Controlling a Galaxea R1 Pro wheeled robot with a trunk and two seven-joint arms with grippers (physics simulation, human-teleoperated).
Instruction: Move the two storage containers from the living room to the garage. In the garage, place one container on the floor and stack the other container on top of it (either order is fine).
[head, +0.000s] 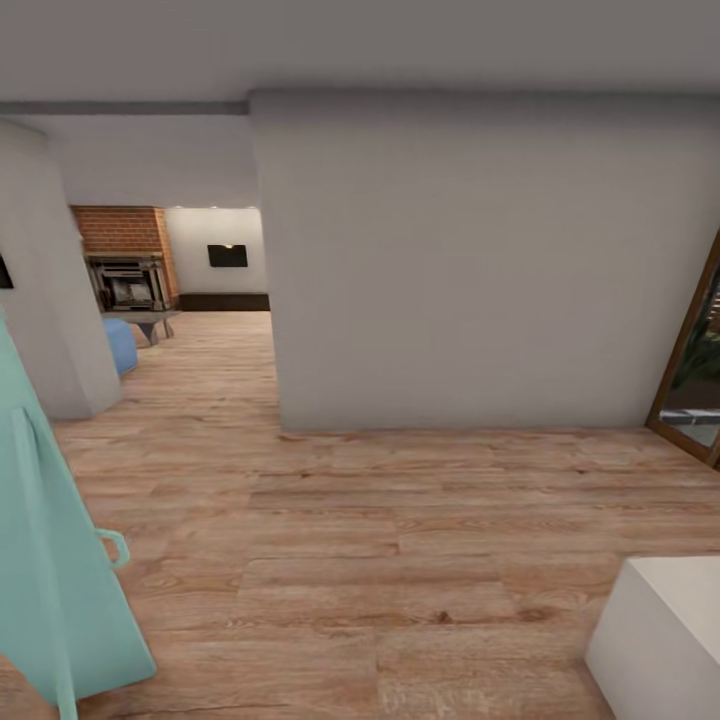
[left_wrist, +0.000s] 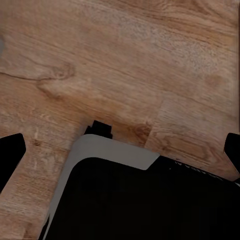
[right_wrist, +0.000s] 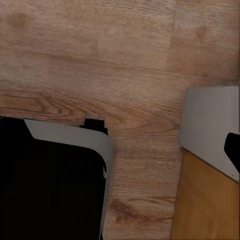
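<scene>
head view: looking down a hallway over light wood-plank floor (head: 330, 540); facing a plain off-white wall block (head: 470, 270); opening at left onto a further room with red-brick fireplace (head: 125, 255), small black wall panel (head: 227, 256), blue rounded seat (head: 120, 345)
head view, near field: rigid pale teal object with small loop handle at left edge; white box-shaped furniture corner (head: 665, 640) at lower right; wood-framed glass door (head: 695, 370) at right edge
left wrist view: pointing down at plank floor; robot's own dark base with grey rim (left_wrist: 112, 152) below; black tips of left gripper (left_wrist: 120, 150) at both picture edges, far apart, so reading jaws as spread wide, holding nothing
right wrist view: same plank floor, dark base with grey rim (right_wrist: 70, 137); white panel over tan wood surface (right_wrist: 207, 135) beside it; one black tip of right gripper at the edge, other not seen – cannot tell jaw state
containers: not appearing in these pictures; position unknown from here
step: judging as transit, driving through the house toward the living room for pickup; nothing carried on the left side
next: steering left round the wall block into the opening, keeping clear of the teal object and white furniture corner, then locating the orange-red bins
</scene>
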